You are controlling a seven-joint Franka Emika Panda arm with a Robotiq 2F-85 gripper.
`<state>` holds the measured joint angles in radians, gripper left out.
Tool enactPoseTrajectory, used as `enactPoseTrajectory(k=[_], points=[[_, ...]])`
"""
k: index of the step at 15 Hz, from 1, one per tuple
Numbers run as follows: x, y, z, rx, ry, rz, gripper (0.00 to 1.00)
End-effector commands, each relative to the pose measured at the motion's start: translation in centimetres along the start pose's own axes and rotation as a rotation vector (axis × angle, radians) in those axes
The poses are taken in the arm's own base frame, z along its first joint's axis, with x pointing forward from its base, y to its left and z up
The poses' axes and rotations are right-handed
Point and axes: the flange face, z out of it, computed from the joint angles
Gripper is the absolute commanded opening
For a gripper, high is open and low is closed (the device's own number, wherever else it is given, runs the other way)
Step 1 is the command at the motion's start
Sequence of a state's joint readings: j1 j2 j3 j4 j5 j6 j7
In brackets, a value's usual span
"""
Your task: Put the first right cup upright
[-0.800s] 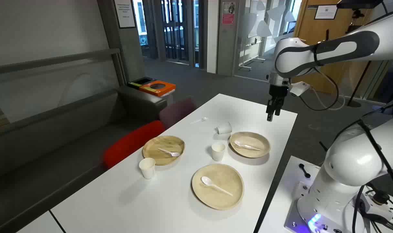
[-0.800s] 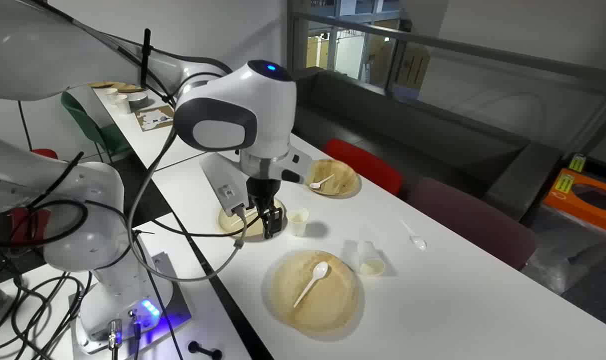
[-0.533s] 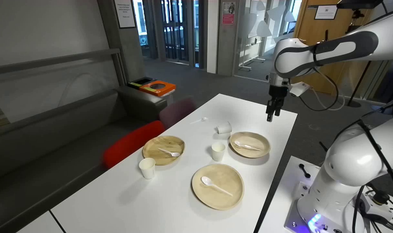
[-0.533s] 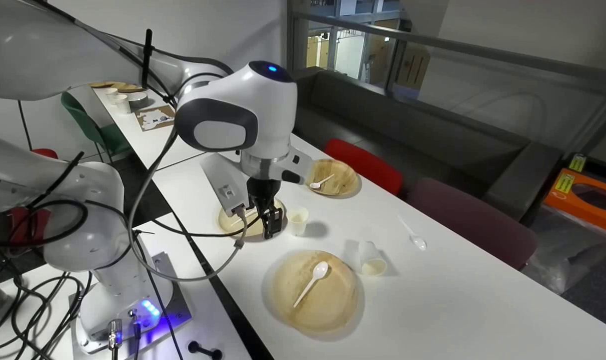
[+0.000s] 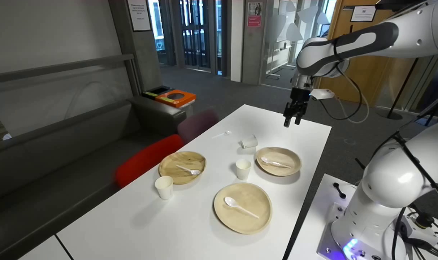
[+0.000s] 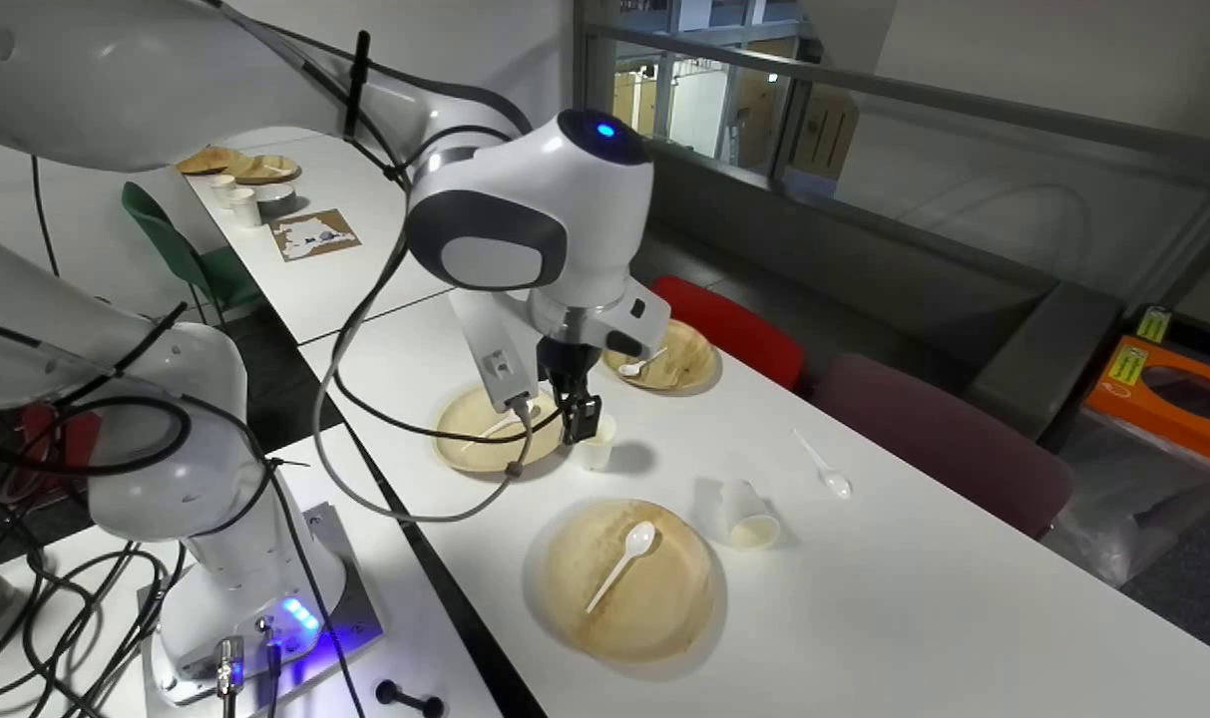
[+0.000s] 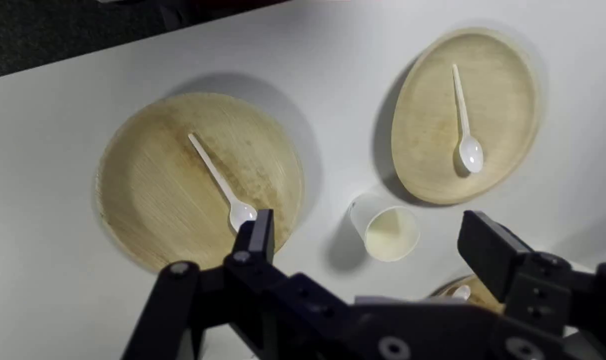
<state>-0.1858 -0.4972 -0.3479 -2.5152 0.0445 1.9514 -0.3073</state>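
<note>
In an exterior view, go from the left. A standing cup (image 5: pixel 164 187) and a wood plate (image 5: pixel 184 159) are where they were on the desk (image 5: pixel 150 231). The loose spoon (image 5: pixel 227 133) has not moved either. Then comes the middle cup (image 5: pixel 243 171), standing up too.

Just past it lies the tipped cup (image 5: pixel 249 142), on its side near the oval plate (image 5: pixel 283 155). I think this is your first right cup, since the other two on this desk stand up. It seems to have rolled a tiny bit, with nothing touching it, so be gentle: a bump may roll it away.

On the right is your claw (image 5: pixel 292 122). It has moved farther out over the desk and looks a bit nearer to the tipped cup, which should help you. In the wrist view its fingers (image 7: pixel 263 235) are wide apart and hold nothing. The middle cup shows in that gap, but it looks like the wrong one to grab. I cannot make out the tipped cup there.
</note>
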Motion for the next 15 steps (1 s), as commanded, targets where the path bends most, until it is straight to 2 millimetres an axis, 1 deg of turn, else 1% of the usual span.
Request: enactPoseTrajectory(k=[1,6,10,12,13,14,15], points=[[4.9,2.3,-1.0,0.051,0.052,0.104,1.00],[11.1,4.1,-0.3,0.121,0.116,0.226,1.00],[16.1,6.4,1.9,0.148,0.098,0.311,1.00],[18.1,8.1,3.8,0.134,0.064,0.372,1.00],[18.8,8.8,4.8,0.127,0.027,0.393,1.00],[16.6,7.3,4.0,0.122,0.062,0.344,1.00],[17.4,8.0,4.9,0.112,0.045,0.362,1.00]])
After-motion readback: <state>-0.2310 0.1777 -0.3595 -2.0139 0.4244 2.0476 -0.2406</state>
